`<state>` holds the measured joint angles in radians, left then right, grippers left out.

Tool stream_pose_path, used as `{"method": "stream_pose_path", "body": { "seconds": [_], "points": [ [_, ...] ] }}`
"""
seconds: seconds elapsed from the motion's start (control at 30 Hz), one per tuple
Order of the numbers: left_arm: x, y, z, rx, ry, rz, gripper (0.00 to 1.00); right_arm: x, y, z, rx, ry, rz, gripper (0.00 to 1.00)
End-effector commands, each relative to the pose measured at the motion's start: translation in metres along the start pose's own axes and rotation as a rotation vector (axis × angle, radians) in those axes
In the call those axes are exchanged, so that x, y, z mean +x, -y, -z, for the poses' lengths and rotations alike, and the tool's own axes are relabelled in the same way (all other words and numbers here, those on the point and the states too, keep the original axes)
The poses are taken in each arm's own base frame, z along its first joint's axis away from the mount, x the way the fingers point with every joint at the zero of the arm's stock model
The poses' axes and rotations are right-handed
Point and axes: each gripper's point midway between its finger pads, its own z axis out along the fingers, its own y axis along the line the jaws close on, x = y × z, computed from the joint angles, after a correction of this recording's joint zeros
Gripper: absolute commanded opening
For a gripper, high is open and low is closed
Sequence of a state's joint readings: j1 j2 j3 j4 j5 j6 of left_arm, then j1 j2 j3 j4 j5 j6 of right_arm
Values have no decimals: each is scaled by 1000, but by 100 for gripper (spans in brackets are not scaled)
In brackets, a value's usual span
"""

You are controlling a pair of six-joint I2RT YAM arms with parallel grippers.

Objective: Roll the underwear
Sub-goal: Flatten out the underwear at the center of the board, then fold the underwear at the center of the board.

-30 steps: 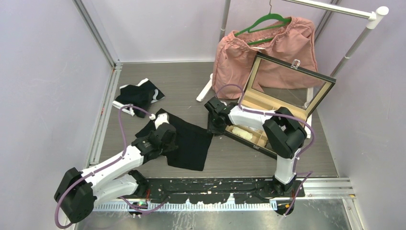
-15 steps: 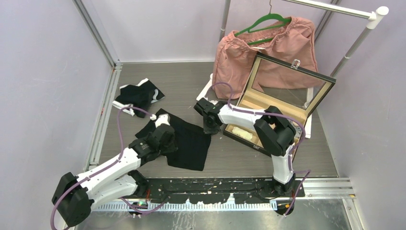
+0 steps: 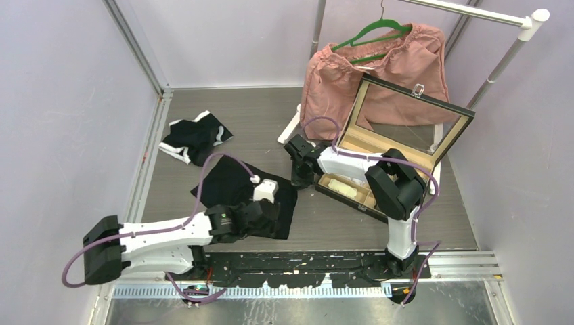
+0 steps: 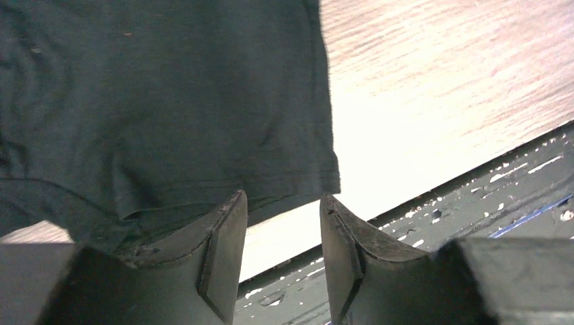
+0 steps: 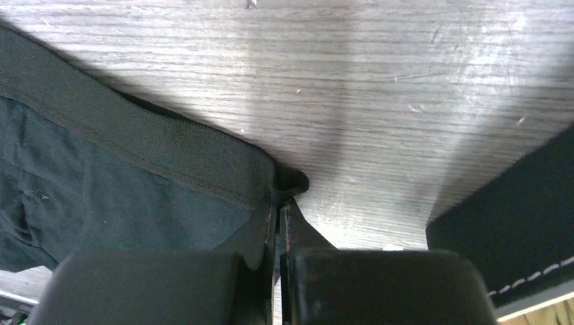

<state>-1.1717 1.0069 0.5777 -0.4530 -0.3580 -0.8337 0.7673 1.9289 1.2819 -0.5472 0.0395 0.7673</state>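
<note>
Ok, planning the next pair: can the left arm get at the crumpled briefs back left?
Probably yes: the crumpled briefs lie on bare table on the left arm's side, with nothing standing between.

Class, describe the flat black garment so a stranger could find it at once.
Start at the grey wooden table and find the open case on its right. Just left of it lie the black briefs, spread flat and all black, unlike the crumpled black-and-white pair farther back.

Showing white shells and black joint housings on left arm point(image 3: 166, 233) and right arm point(image 3: 338, 161), trailing a purple cable point(image 3: 220, 155) apiece, ending in dark, scuffed wedge fingers point(image 4: 223, 257) on left gripper point(image 4: 281, 203) and right gripper point(image 5: 277, 203).
</note>
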Motion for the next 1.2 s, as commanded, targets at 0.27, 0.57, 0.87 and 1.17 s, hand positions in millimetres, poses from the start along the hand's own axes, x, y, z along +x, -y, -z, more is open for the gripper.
{"method": "stream_pose_path", "body": {
  "seconds": [0.27, 0.57, 0.87, 1.17],
  "points": [
    [1, 59, -29, 9, -32, -146, 42, 10, 19, -23, 14, -17, -35, 1],
    [10, 45, -45, -126, -81, -190, 39, 11, 21, -23, 7, -21, -34, 1],
    [33, 41, -57, -153, -172, -204, 37, 10, 25, -22, 15, -17, -35, 1],
    [55, 24, -60, -219, -254, -220, 29, 3, 25, -13, 13, 15, -34, 1]
  ]
}}
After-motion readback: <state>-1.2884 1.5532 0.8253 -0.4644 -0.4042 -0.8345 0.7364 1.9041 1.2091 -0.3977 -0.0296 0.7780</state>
